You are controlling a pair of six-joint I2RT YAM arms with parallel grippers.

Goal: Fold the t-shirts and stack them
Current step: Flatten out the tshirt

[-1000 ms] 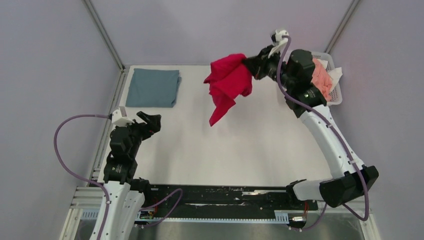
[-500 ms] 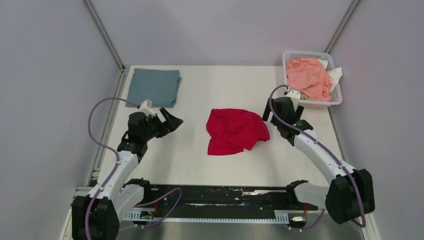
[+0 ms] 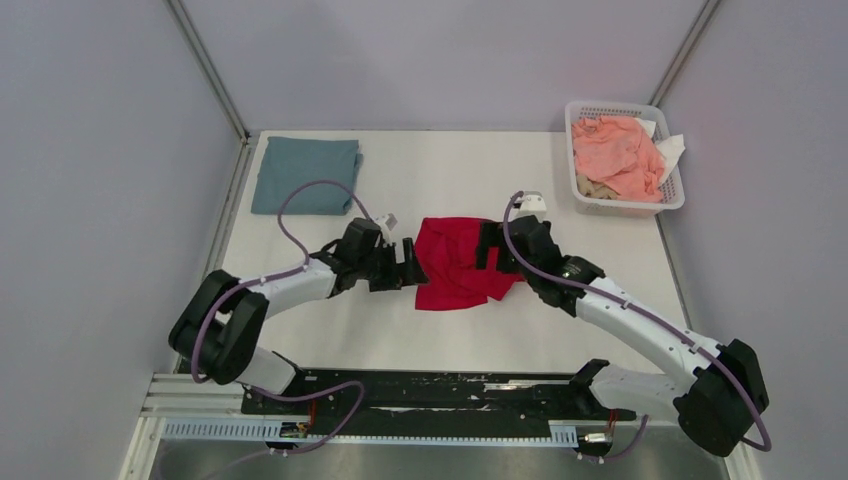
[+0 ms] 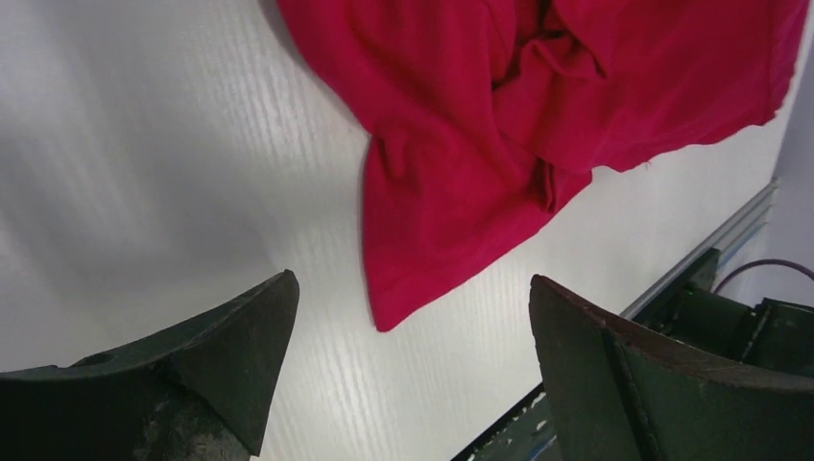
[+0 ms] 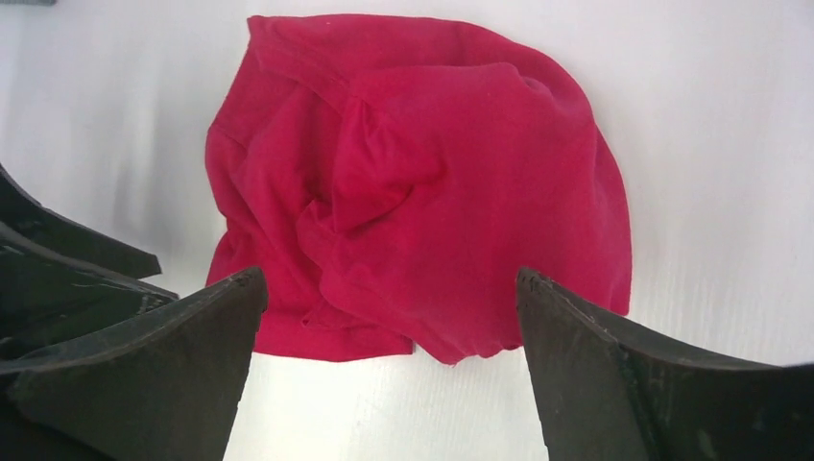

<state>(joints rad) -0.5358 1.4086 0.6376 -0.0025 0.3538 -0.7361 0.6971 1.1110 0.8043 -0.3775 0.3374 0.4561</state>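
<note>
well, the crimson t-shirt (image 3: 458, 268) lies crumpled in the middle of the table (image 3: 540, 330), its folds bunched near its centre. the left gripper (image 3: 408, 264) sits at the heap's 9 o'clock edge and the right gripper (image 3: 485, 248) at its 3 o'clock edge. both have their jaws spread wide and hold nothing, and each wrist view shows the cloth lying ahead of the gap. the grey-blue t-shirt (image 3: 306, 175) lies folded flat toward 10 o'clock, and the white basket (image 3: 612, 105) stands toward 2 o'clock. the red shirt looks light and limp, so it will sag and drag. a pinch on an outer edge should serve better than a grab at the bunched middle. a loose flap points toward the heap's 7 o'clock; whether it is sleeve or hem i cannot tell. two well-apart holds along one edge would likely let the arms spread it flat.
</note>
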